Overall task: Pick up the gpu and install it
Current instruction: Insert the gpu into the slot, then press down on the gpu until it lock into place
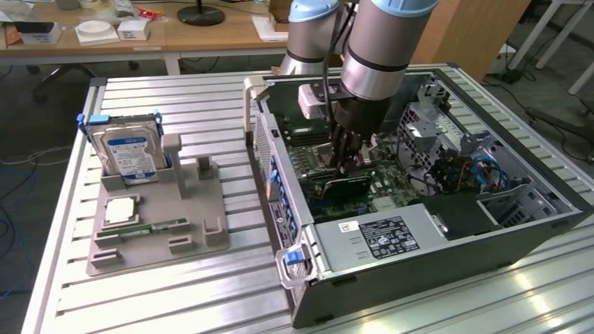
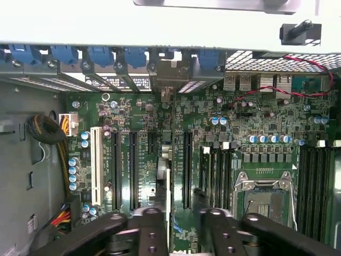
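Slotted aluminium counter (image 1: 186,104) carrying an open computer case (image 1: 464,236), with a grey parts fixture (image 1: 199,209) at the exterior view's left.

The gripper (image 1: 348,165) is reached down into the case over the motherboard (image 2: 256,144). Its fingers (image 2: 149,229) are drawn narrow and stand clear on either side of the upper edge of the gpu (image 1: 341,186), which stands edge-on just above the board among the expansion slots (image 2: 133,170).

Risk: if the card's edge sits slightly off its slot, downward pressure would land it on the board beside the slot, flexing the card or marking components. Its end could also catch on the rear wall by the blue latches (image 2: 101,53). A light grasp could let the card tilt.

Count: one arm, one gpu, one hard drive (image 1: 130,156), one memory stick (image 1: 153,227), one white slot (image 2: 96,165) and three long black slots.
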`<state>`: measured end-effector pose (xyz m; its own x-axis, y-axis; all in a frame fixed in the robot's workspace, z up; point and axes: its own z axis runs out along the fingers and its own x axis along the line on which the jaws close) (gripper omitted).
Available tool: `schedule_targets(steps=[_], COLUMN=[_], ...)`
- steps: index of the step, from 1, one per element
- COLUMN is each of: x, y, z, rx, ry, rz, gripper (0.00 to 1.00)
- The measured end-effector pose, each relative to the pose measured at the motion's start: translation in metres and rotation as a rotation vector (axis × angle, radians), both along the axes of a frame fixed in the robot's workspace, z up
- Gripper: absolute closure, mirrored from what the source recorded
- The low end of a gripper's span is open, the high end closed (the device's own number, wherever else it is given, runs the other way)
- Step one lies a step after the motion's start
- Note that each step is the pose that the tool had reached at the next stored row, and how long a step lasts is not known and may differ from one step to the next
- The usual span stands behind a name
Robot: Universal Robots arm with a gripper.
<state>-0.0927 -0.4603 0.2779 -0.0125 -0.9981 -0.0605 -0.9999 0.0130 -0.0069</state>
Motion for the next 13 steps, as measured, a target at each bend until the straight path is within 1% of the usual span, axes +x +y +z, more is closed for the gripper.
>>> schedule_targets(steps=[1, 2, 3, 4, 13], x=[0.0000, 0.0000, 0.0000, 0.0000, 0.0000], y=[0.0000, 0.0000, 0.0000, 0.0000, 0.0000], z=[0.0000, 0.0000, 0.0000, 0.0000, 0.0000], rx=[0.0000, 0.0000, 0.0000, 0.0004, 0.0005], ry=[0.0000, 0.0000, 0.0000, 0.0000, 0.0000], rz=[0.000, 0.000, 0.000, 0.000, 0.000], gripper=[0.68, 0.75, 0.75, 0.90, 0.90])
